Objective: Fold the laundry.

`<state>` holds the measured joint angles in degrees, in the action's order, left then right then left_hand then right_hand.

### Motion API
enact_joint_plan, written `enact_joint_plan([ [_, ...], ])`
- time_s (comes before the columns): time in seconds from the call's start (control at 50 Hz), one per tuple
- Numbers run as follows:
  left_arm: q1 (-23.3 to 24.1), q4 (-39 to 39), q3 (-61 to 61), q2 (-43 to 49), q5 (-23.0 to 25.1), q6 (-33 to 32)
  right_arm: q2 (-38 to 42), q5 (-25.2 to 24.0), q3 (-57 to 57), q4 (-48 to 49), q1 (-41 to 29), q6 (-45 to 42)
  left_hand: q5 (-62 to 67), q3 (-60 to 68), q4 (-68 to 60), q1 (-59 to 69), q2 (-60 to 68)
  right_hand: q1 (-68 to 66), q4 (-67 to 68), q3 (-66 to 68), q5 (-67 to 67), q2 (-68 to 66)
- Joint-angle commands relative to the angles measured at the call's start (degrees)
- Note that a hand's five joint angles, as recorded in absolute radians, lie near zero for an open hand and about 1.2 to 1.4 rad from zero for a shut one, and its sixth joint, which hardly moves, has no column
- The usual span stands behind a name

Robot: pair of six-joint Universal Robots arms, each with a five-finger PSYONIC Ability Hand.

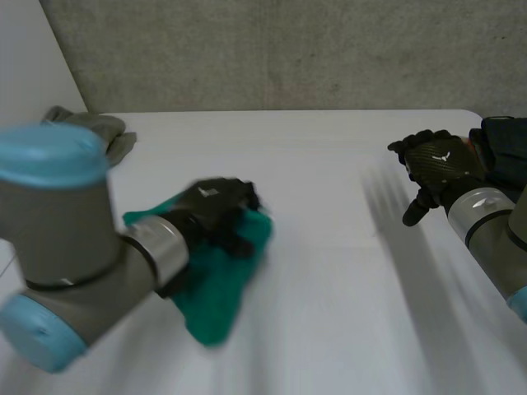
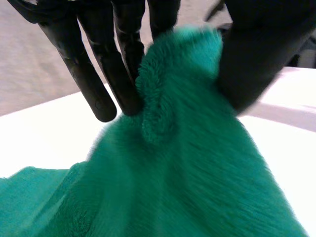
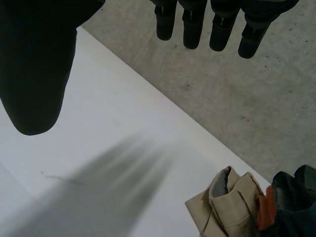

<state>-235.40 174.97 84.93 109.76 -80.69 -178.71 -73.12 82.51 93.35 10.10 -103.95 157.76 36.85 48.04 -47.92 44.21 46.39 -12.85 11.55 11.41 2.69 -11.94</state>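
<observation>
Gripping green towel [image 1: 216, 300], L hand [image 1: 216, 210], near-far.

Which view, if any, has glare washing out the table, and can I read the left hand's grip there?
Left wrist view: the table glares bright white beside the green towel, yet the left hand plainly pinches a towel fold between fingers and thumb. Head view and right wrist view: table evenly lit, no glare; right hand open.

No legible words or numbers; just small unreadable white emblems [image 1: 442, 154] on the backs of the black left hand [image 1: 216, 206] and right hand [image 1: 436, 164].
</observation>
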Motion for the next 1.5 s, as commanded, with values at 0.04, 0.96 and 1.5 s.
enact_joint_plan([
  [0.04, -0.1, 0.4, -1.3, 0.5, -7.6, -1.6, 0.3, -0.2, 0.2, 0.0, 0.0, 0.2, -36.9, -38.0, 37.9, -34.2, -36.4, 2.9, -1.5, -1.4, -2.7, 1.9],
  [0.96, -23.9, 2.1, 10.8, -9.7, 10.2, -16.7, 10.2, -0.7, 2.0, -3.7, -27.4, -3.1, -36.6, -37.8, 37.7, -34.0, -36.2, -18.2, 19.5, 19.7, 18.4, -19.2],
  [1.5, -25.0, 0.2, 13.9, -20.6, 13.4, -6.2, -2.6, -7.3, -5.7, -20.2, -20.3, -0.8, -36.9, -38.0, 37.9, -34.2, -36.4, 2.9, -1.5, -1.4, -2.7, 1.9],
])
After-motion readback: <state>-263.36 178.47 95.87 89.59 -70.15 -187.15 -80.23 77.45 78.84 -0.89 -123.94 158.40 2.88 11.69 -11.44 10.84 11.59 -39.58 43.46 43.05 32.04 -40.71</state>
